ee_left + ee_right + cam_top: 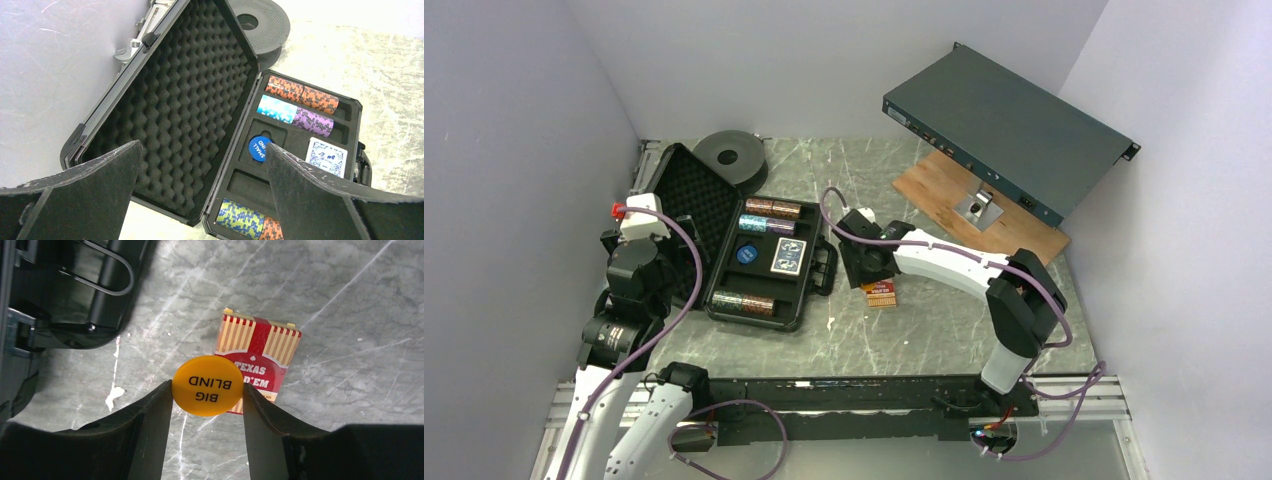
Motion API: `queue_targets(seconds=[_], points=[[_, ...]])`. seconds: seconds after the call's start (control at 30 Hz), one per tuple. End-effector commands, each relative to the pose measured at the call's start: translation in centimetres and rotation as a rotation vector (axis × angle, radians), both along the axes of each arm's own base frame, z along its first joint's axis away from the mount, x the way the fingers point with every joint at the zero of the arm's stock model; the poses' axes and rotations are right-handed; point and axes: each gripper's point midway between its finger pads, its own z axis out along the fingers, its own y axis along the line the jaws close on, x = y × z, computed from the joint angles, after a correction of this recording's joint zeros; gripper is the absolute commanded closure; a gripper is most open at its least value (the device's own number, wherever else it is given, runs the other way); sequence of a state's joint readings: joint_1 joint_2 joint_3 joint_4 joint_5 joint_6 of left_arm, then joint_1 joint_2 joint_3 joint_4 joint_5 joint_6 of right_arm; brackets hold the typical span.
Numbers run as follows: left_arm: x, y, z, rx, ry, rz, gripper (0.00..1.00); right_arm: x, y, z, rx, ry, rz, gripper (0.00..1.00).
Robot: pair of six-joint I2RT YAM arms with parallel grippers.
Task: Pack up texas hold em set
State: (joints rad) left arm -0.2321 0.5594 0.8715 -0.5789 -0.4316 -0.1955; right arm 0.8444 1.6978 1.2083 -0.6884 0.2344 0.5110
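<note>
Yellow disc (208, 385) is gripped in right claw (207, 390) over red deck (260, 357). Left claw (202, 147) is held open near case (190, 90).

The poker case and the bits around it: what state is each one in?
Case: open, lid tilted back.
Chip stacks: lying in the case's slots.
Blue card deck: flat in its slot.
Blue button: in the case.
Red card deck: flat on the table, outside the case.
Yellow button: pinched by the right gripper, over the red deck.
Left gripper: open, empty.
</note>
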Motion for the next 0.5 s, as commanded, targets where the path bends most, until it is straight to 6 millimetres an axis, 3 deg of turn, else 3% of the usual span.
queue_targets(seconds=[0.0, 0.47], points=[[0.2, 0.1, 1.4, -0.002, -0.057, 0.0, 0.01, 1.7, 1.4, 4.0, 0.065, -0.097, 0.025, 0.53], [0.1, 0.1, 1.5, -0.005, -0.063, -0.002, 0.01, 3.3, 4.0, 6.7, 0.139, -0.147, 0.075, 0.54]])
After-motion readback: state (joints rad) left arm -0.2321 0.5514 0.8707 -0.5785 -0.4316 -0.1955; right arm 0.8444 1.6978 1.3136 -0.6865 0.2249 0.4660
